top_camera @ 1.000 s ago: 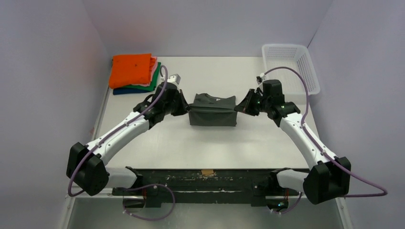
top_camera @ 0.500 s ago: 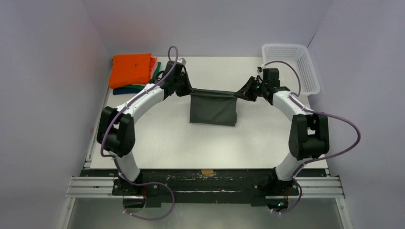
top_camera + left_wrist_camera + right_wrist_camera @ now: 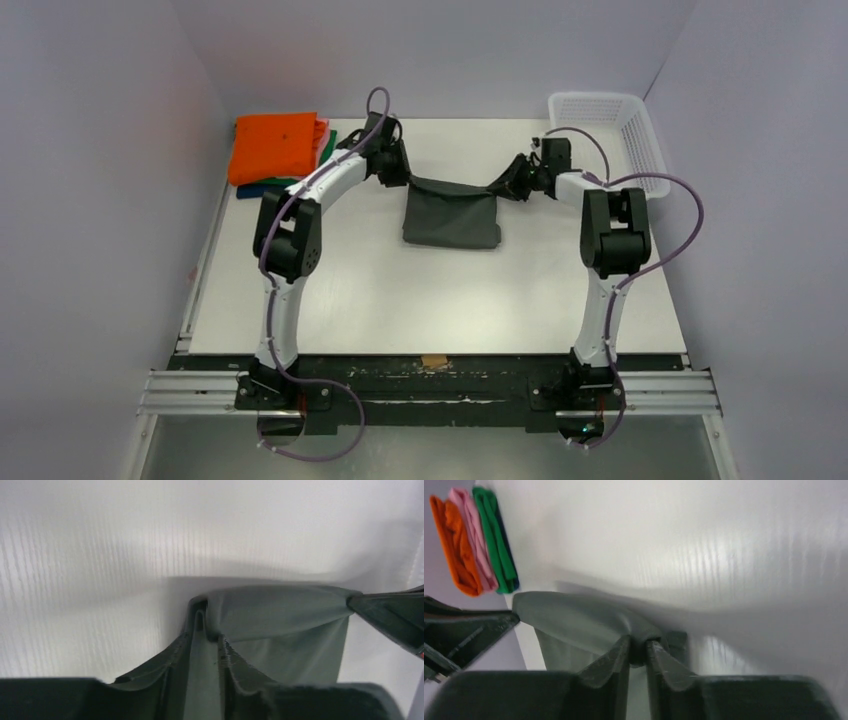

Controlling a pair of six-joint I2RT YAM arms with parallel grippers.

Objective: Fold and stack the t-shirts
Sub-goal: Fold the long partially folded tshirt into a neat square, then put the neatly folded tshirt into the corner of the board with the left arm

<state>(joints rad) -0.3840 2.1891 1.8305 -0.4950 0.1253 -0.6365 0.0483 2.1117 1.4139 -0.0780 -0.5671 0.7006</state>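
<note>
The dark charcoal-grey t-shirt point(image 3: 452, 215) hangs folded between my two grippers over the far middle of the table. My left gripper point(image 3: 408, 180) is opening at its left top corner, and my right gripper point(image 3: 497, 186) is starting to open at its right top corner. In the left wrist view the cloth point(image 3: 280, 615) lies between the opening fingers point(image 3: 170, 660). In the right wrist view the cloth point(image 3: 574, 615) bunches at my gripper point(image 3: 639, 652). The folded orange shirt point(image 3: 275, 145) tops the stack of pink, green and dark blue shirts at the far left; the stack also shows in the right wrist view point(image 3: 474, 540).
A white plastic mesh basket point(image 3: 610, 135) stands at the far right corner of the white table point(image 3: 430, 300). Grey walls close in the left, back and right sides. Both arms reach far out, elbows raised.
Both grippers have carried the grey shirt away from me toward the back of the table. The arms have stretched out and the shirt's top edge now sags between the grippers.
</note>
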